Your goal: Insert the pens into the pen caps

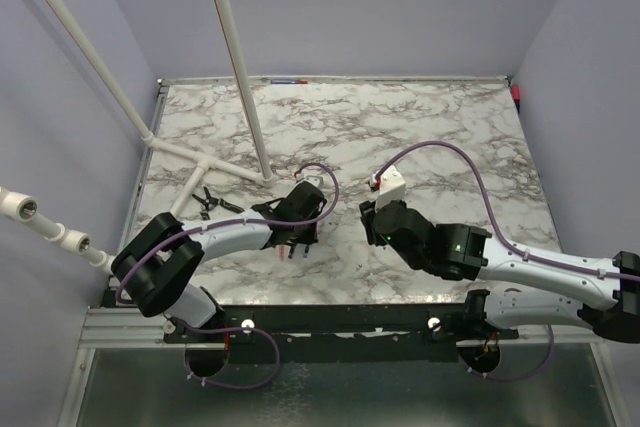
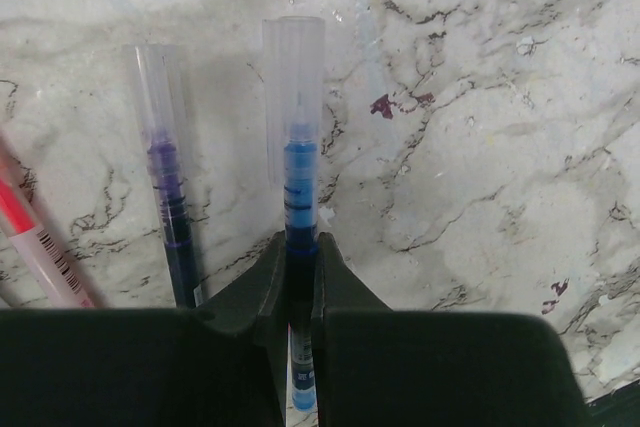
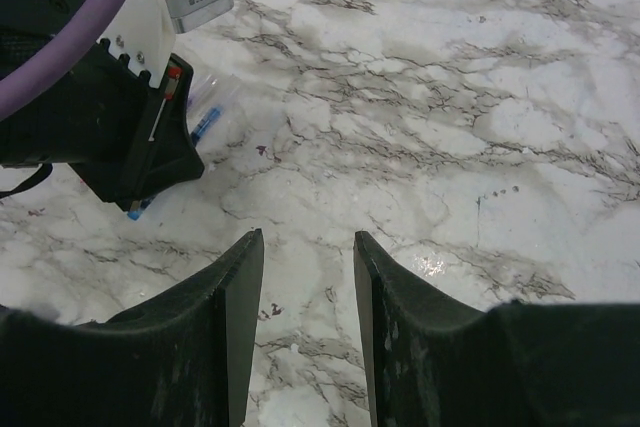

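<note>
Three pens face your left wrist camera: red pen [image 2: 40,247] at nine o'clock, dark pen [image 2: 170,207] beside it, blue pen [image 2: 299,187] pinched in your left gripper [image 2: 299,277], tip inside a clear cap [image 2: 294,57] at twelve. Your right gripper [image 3: 308,287] stands spread over the marble table [image 3: 500,97].

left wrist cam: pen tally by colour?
blue pen: 1 (held in the left gripper)
dark pen: 1
red pen: 1
Total: 3
</note>
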Controlling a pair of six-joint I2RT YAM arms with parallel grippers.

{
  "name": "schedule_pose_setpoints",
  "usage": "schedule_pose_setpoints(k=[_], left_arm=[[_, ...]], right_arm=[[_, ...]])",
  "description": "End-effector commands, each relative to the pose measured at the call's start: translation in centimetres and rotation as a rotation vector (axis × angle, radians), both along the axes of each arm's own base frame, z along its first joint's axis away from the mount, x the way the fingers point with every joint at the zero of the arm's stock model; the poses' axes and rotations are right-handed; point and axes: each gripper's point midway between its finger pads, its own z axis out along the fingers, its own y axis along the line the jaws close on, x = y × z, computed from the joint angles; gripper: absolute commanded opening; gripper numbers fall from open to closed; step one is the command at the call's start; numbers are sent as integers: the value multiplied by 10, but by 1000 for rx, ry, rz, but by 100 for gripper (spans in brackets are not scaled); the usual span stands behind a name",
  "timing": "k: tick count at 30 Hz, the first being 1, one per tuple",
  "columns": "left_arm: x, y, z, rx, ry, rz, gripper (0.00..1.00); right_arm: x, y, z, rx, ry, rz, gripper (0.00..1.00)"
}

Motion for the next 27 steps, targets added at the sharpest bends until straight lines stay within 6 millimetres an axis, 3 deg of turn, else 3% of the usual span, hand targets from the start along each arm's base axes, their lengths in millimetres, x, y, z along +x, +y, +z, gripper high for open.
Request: schedule_pose_setpoints(k=[1,6,14,27], left_arm=[[8,4,-5,35,-21,27,11],[9,6,-7,44,-19,31,19],[14,6,9,58,-46,28,28],[36,-11,82,-31,-199,-23,53]], right_arm=[[-3,-3,0,32,12,2,45],[-5,-9,3,47,4,0,46],[-8,-14,3,54,6,4,46],[-15,-24,-2,105,12,4,49]])
